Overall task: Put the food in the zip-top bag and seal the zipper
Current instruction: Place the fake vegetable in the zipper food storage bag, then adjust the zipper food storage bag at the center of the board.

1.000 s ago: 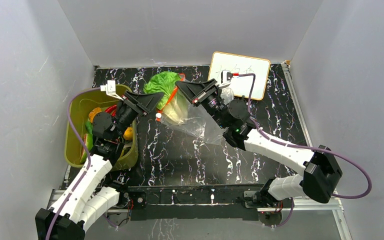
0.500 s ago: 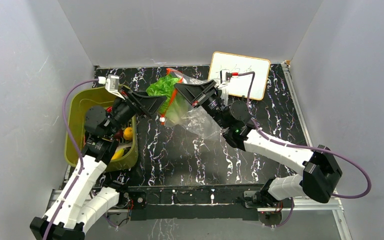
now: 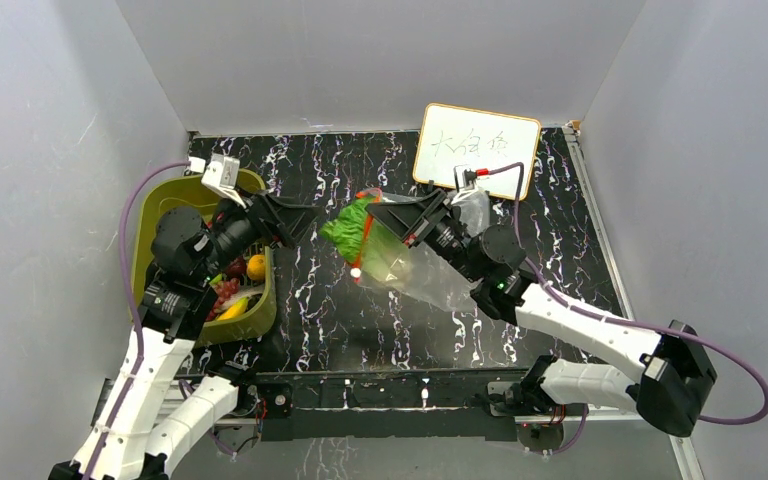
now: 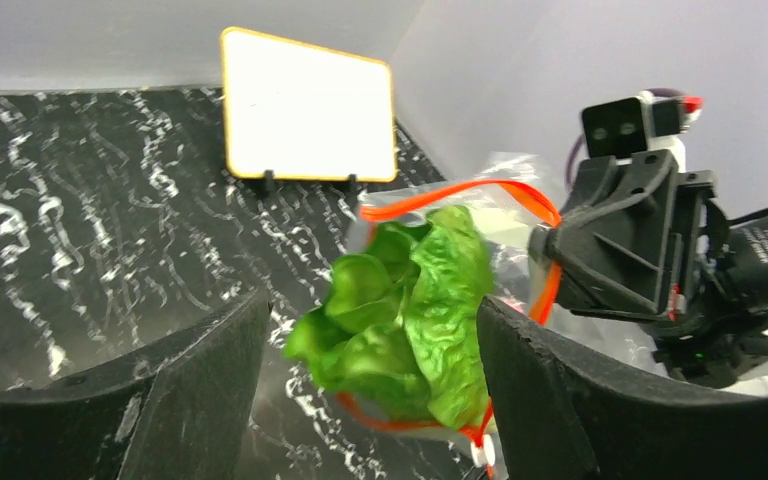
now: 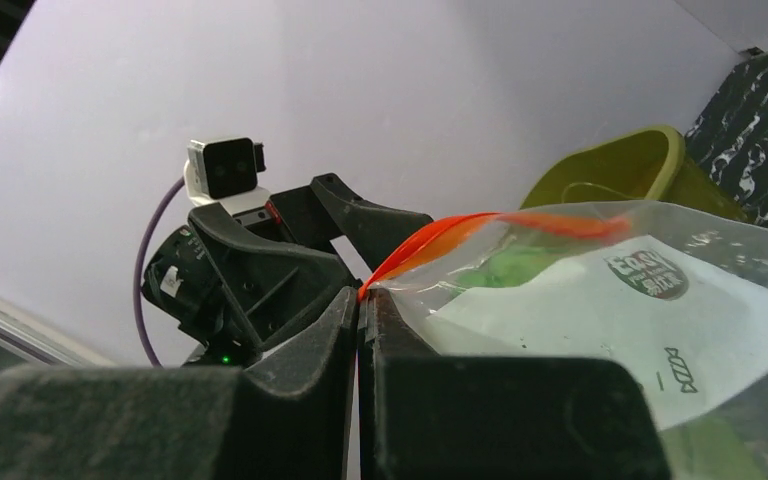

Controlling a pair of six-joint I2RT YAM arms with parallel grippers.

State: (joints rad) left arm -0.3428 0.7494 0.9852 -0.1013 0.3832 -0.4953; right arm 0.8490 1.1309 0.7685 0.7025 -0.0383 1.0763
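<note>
The left arm reaches in from the left, above the basket (image 3: pixel 150 215). The left gripper (image 3: pixel 308 217) is level, its jaws apart and empty, pointing at the cabbage (image 4: pixel 410 310) just ahead. The right arm stretches forward and leftward over the bench (image 3: pixel 340 300). The right gripper (image 5: pixel 360 310) has its jaws clamped on the zipper (image 4: pixel 440 192), holding up the mouth of the bag (image 3: pixel 425 275). The cabbage sits in that open mouth, partly sticking out. Other food (image 3: pixel 230 295) lies in the basket.

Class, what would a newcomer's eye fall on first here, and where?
A bright green cabbage pokes from the mouth of a clear bag gripped at mid-table by the shut right hand. The open left hand faces it; an olive basket of toy food sits far left.
</note>
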